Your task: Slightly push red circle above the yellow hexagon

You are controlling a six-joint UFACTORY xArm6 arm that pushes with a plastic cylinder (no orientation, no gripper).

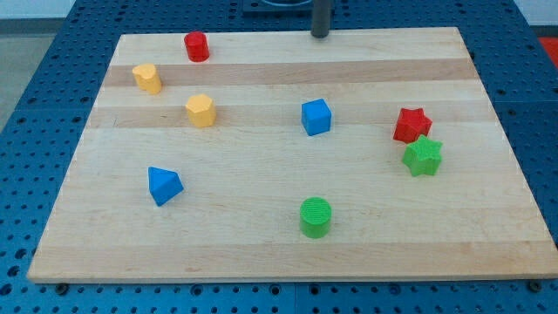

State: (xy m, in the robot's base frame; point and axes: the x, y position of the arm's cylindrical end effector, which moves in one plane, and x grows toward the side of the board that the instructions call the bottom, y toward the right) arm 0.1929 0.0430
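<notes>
My tip (320,36) is the end of a dark round rod with no jaws to open or close. It sits at the top edge of the smooth wooden board (261,235). The red circle (196,46) is well off to its left. The yellow hexagon (200,111) is lower left, apart from it.

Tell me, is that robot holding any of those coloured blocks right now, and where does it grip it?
Nothing is held. My tip only pushes, and it touches no block: it sits at the board's top edge, well to the view's right of the red circle.
</notes>
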